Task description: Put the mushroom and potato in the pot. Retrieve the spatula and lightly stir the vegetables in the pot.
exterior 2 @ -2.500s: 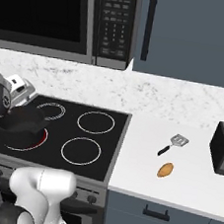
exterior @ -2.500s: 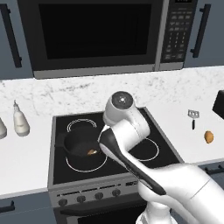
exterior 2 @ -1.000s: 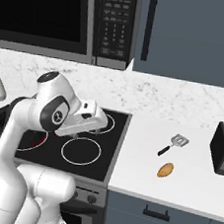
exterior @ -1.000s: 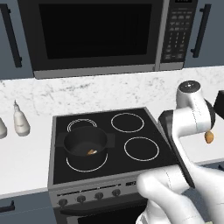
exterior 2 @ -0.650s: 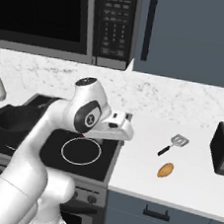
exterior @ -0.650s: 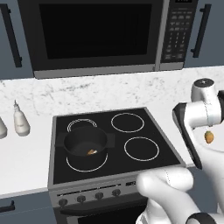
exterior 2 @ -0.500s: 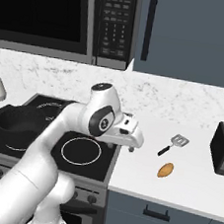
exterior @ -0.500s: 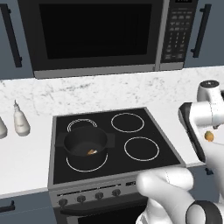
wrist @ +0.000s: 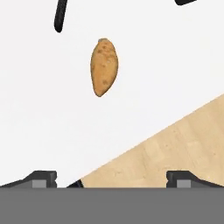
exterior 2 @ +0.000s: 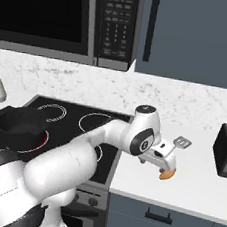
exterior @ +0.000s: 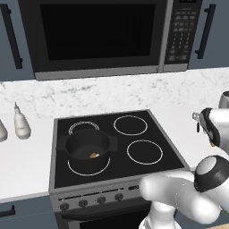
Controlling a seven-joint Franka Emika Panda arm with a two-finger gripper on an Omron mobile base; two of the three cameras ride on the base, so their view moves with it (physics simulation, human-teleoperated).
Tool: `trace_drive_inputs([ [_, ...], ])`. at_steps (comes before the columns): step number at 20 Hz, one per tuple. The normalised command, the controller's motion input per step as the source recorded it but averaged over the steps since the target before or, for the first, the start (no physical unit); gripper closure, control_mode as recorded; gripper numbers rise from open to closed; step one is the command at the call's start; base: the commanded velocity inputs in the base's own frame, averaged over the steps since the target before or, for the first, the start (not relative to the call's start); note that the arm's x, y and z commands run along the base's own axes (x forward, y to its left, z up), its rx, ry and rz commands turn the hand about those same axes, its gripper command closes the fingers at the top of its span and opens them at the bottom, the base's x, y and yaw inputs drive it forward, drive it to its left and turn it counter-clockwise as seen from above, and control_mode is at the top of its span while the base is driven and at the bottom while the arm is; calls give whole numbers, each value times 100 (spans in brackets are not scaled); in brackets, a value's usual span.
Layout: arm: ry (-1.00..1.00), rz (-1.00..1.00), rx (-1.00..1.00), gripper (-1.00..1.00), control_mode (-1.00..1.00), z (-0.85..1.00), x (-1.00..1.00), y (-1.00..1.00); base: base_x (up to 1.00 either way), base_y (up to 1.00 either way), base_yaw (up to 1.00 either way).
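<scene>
The potato (wrist: 104, 65), an orange-tan oval lump, lies on the white counter right of the stove; it also peeks out under my hand (exterior 2: 166, 175). My gripper (wrist: 111, 179) hovers above it, open and holding nothing, a little short of it toward the counter's front edge (exterior 2: 165, 166). The spatula lies just behind the potato, with its black handle (wrist: 60, 15) and silver head (exterior 2: 181, 142) visible. The dark pot (exterior: 87, 145) stands on the stove's front left burner (exterior 2: 21, 119). A tiny tan piece, the mushroom (exterior: 93, 155), rests inside it.
A black toaster (exterior 2: 226, 150) stands at the far right of the counter. Two pale bottles (exterior: 21, 125) sit left of the stove. The microwave (exterior: 96, 38) hangs above. The counter's front edge and the wooden floor (wrist: 175, 144) lie just under my fingers.
My arm has swung right from over the stove to over the counter, ending above the potato. The gripper stayed open; pot, potato and spatula have not moved.
</scene>
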Motion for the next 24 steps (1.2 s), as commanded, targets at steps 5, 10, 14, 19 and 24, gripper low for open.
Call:
trace_drive_inputs([
  [5, -2, -1, 0, -100, -100, -63, 57, -68, 0, 0, 0],
  [10, -7, 0, 0, -100, -100, -40, 70, -21, 0, 0, 0],
  [14, -1, 0, 0, -100, -100, -45, 37, -12, 0, 0, 0],
  [19, 0, 0, 0, -100, -100, -51, 32, -12, 0, 0, 0],
  [24, 0, 0, 3, 100, -100, -12, 15, -20, 0, 0, 0],
])
